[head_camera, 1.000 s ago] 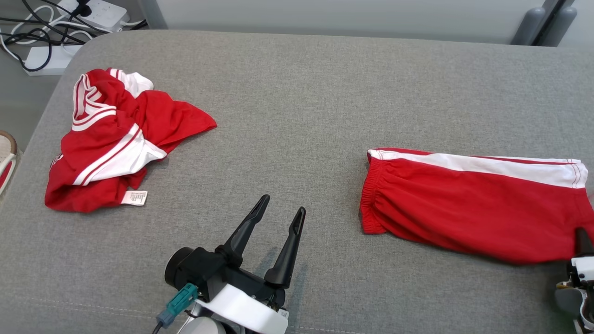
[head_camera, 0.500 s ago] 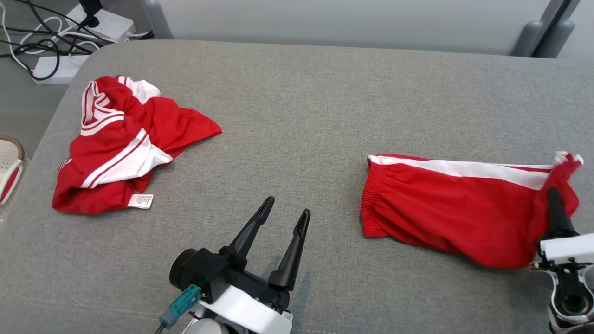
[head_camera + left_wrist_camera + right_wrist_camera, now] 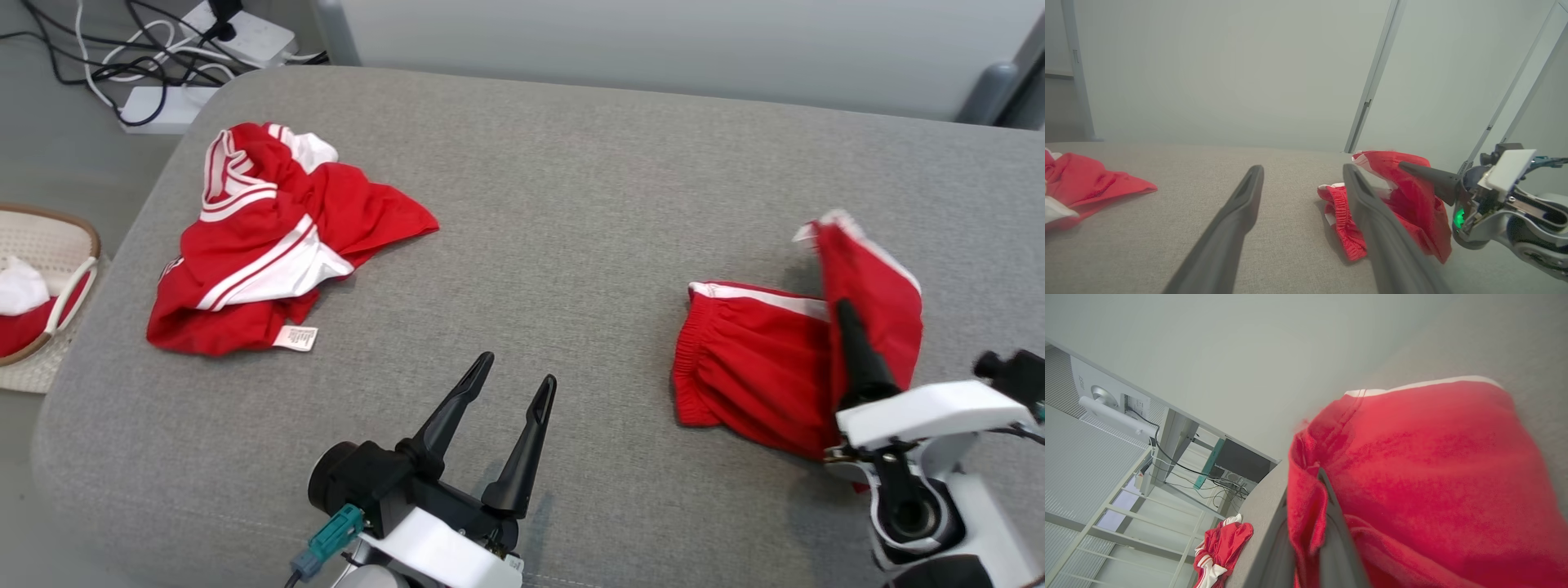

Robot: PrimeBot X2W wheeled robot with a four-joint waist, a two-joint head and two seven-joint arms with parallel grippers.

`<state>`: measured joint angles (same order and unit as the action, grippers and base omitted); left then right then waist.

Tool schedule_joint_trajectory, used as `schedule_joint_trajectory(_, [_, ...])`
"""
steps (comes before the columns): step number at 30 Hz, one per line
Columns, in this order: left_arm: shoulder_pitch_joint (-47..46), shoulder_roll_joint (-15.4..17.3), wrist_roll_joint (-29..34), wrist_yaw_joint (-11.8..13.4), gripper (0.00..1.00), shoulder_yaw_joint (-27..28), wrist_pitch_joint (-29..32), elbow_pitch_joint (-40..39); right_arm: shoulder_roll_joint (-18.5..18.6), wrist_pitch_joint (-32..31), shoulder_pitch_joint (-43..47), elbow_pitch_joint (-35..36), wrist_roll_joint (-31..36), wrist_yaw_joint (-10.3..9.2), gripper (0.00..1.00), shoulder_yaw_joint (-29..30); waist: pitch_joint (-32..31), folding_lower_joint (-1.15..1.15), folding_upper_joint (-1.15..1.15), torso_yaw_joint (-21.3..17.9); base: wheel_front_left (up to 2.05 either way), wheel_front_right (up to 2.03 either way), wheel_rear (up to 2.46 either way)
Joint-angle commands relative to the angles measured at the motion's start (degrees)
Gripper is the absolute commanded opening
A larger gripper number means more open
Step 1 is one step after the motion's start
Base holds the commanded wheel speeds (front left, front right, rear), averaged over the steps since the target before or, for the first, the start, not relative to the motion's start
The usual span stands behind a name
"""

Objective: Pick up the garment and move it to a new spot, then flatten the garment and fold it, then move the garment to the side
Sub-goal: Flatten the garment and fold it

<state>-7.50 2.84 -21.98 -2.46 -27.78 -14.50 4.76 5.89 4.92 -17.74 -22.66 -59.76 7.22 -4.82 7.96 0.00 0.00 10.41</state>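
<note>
The garment [image 3: 751, 359], red shorts with a white side stripe, lies at the right of the grey padded surface [image 3: 571, 204]. My right gripper [image 3: 842, 310] is shut on its leg end, held raised and doubled back over the waistband half. The left wrist view shows that gripper [image 3: 1403, 165] pinching the lifted red cloth [image 3: 1412, 204]. In the right wrist view the cloth [image 3: 1433, 477] drapes over the gripper [image 3: 1319, 473]. My left gripper [image 3: 518, 371] rests open at the lower middle, apart from the shorts, with nothing between its fingers [image 3: 1241, 204].
A second red and white garment [image 3: 269, 237] lies crumpled at the far left of the surface. A woven basket [image 3: 69, 233] with cloth in it sits on the floor to the left. Power strips and cables [image 3: 204, 49] lie beyond the back left corner.
My right gripper has lifted the shorts' leg end and carried it left, over the waistband half. The head camera has shifted. The left gripper has stayed put.
</note>
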Motion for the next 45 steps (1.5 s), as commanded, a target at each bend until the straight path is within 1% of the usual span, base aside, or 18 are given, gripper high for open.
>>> schedule_joint_trajectory(1, [-1.8, 0.0, -1.1, 0.4, 1.0, 1.5, -0.5, -1.2, -0.7, -1.1, -2.2, 1.9, 0.7, 0.26, 0.0, -2.2, 0.3, 0.0, 0.0, 0.8, 0.0, 0.0, 0.0])
schedule_joint_trajectory(9, [-2.6, 0.0, -2.0, 0.7, 1.0, 0.6, -0.5, -1.3, -2.5, -2.1, -3.4, -1.4, 3.4, 0.26, 0.0, -7.3, 0.8, 0.0, 0.0, 3.5, 0.0, 0.0, 0.0])
schedule_joint_trajectory(17, [-2.2, 0.0, -2.2, 0.9, 1.0, 0.9, -0.5, -1.3, -2.9, -2.0, -2.6, -3.5, 3.4, 0.26, 0.0, -11.1, 0.9, 0.0, 0.0, 4.2, 0.0, 0.0, 0.0])
schedule_joint_trajectory(18, [-2.2, 0.0, -2.2, 0.9, 1.0, 0.9, -0.5, -1.4, -2.9, -2.0, -2.6, -4.0, 3.6, 0.26, 0.02, -11.4, 0.9, 0.0, 0.0, 4.2, 0.0, 0.0, 0.0])
schedule_joint_trajectory(19, [-2.2, 0.0, -2.2, 0.9, 1.0, 0.9, -0.5, -1.4, -3.0, -1.8, -2.7, -4.5, 3.7, 0.26, 0.46, -11.7, 0.8, 0.0, 0.0, 4.2, 0.0, 0.0, 0.0])
schedule_joint_trajectory(20, [-2.3, 0.0, -2.2, 0.9, 1.0, 0.9, -0.5, -1.4, -3.0, -1.5, -2.8, -4.9, 3.8, 0.26, 1.0, -11.8, 0.8, 0.0, 0.0, 4.2, 0.0, 0.0, 0.0])
schedule_joint_trajectory(23, [-2.4, 0.0, -2.2, 1.0, 1.0, 1.0, -0.5, -1.5, -3.0, -1.0, -3.0, -5.7, 3.5, 0.26, 1.0, -12.9, 0.8, 0.0, 0.0, 4.1, 0.0, 0.0, 0.0])
schedule_joint_trajectory(29, [-2.2, 0.0, -2.2, 1.2, 1.0, 1.3, -0.5, -1.4, -3.0, -0.4, -2.4, -5.5, 0.6, 0.26, 1.0, -16.9, 0.3, 0.0, 0.0, 3.7, 0.0, 0.0, 0.0])
schedule_joint_trajectory(33, [-2.0, 0.0, -2.3, 1.2, 1.0, 1.6, -0.5, -1.4, -3.0, -1.0, -1.4, -5.5, -2.2, 0.26, 1.0, -20.1, -0.2, 0.0, 0.0, 3.2, 0.0, 0.0, 0.0])
schedule_joint_trajectory(34, [-2.0, 0.0, -2.3, 1.2, 1.0, 1.6, -0.5, -1.4, -3.0, -1.0, -1.4, -5.5, -2.2, 0.26, 1.0, -20.1, -0.2, 0.0, 0.0, 3.2, 0.0, 0.0, 0.0])
schedule_joint_trajectory(38, [-1.8, 0.0, -2.1, 1.2, 1.0, 1.9, -0.5, -1.2, -3.0, -1.5, -0.8, -4.8, -3.7, 0.26, 1.0, -23.1, -0.8, 0.0, 0.0, 2.4, 0.0, 0.0, 0.0])
schedule_joint_trajectory(42, [-1.4, 0.0, -1.9, 1.3, 1.0, 2.4, -0.5, -1.2, -2.8, 0.3, -0.8, -2.3, -1.3, 0.26, 1.0, -24.3, -1.7, 0.0, 0.0, 1.2, 0.0, 0.0, 0.0])
schedule_joint_trajectory(45, [-0.8, 0.0, -1.7, 1.5, 1.0, 3.0, -0.5, -1.0, -0.9, 2.9, -0.5, 0.1, 3.1, 0.26, 1.0, -24.4, -2.8, 0.0, 0.0, 0.0, 0.0, 0.0, 0.0])
